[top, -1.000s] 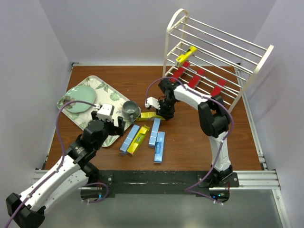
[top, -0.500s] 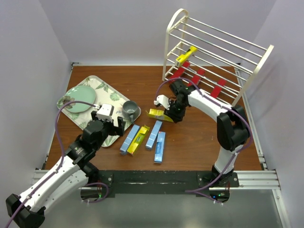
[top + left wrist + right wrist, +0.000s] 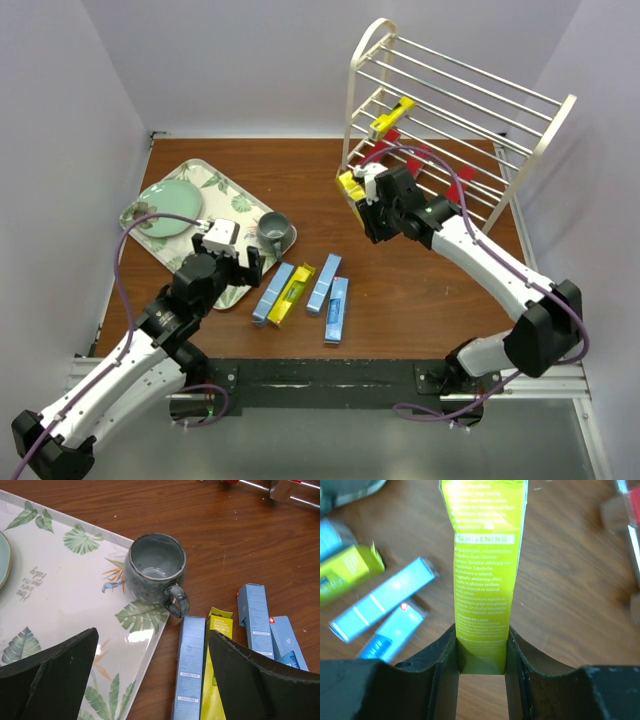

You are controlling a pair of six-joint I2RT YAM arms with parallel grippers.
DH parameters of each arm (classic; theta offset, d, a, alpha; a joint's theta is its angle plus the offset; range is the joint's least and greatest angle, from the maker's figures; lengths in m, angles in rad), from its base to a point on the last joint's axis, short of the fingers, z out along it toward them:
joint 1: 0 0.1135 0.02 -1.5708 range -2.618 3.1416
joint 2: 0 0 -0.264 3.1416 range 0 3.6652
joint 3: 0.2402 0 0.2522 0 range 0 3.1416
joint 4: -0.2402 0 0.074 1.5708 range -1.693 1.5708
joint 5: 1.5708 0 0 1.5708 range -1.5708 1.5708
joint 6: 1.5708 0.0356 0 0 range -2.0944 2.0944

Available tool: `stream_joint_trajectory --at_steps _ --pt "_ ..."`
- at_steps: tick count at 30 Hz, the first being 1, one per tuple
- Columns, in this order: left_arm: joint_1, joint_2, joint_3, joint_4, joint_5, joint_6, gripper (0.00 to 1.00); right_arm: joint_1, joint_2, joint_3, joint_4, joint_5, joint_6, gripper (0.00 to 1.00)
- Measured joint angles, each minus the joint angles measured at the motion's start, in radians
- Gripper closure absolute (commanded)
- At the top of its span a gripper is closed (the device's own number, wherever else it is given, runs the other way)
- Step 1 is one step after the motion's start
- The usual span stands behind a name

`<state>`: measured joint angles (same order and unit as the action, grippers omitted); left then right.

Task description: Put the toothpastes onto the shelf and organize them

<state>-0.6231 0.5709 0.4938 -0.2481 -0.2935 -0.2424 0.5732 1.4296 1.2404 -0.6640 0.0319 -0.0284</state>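
My right gripper (image 3: 481, 652) is clamped on one end of a yellow toothpaste (image 3: 483, 555), I judge so its free length can slide onto the shelf (image 3: 455, 105) at the far right corner of the table (image 3: 420, 300). My left gripper (image 3: 152, 640) hangs wide open, holding nothing, over the edge of the tray (image 3: 60, 580).

Bright, even light — right wrist background blurred.

The left arm (image 3: 112, 383) is made of smooth white shells with black round joints, and a thin purple cable (image 3: 122, 268) loops beside it. The right arm (image 3: 490, 263) has the same build and also a purple cable. The left gripper (image 3: 152, 680) has matte black wedge-shaped fingers (image 3: 55, 675)
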Motion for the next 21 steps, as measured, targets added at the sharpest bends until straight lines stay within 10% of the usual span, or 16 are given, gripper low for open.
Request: stream_joint_trajectory --at_steps 12,21 --pt "0.0 -0.016 0.0 0.0 0.021 0.0 0.03 0.024 0.016 0.23 -0.177 0.555 0.47 1.0" --pt "0.0 -0.045 0.0 0.0 0.028 0.0 0.03 -0.013 0.231 0.463 -0.229 0.7 0.62 1.0"
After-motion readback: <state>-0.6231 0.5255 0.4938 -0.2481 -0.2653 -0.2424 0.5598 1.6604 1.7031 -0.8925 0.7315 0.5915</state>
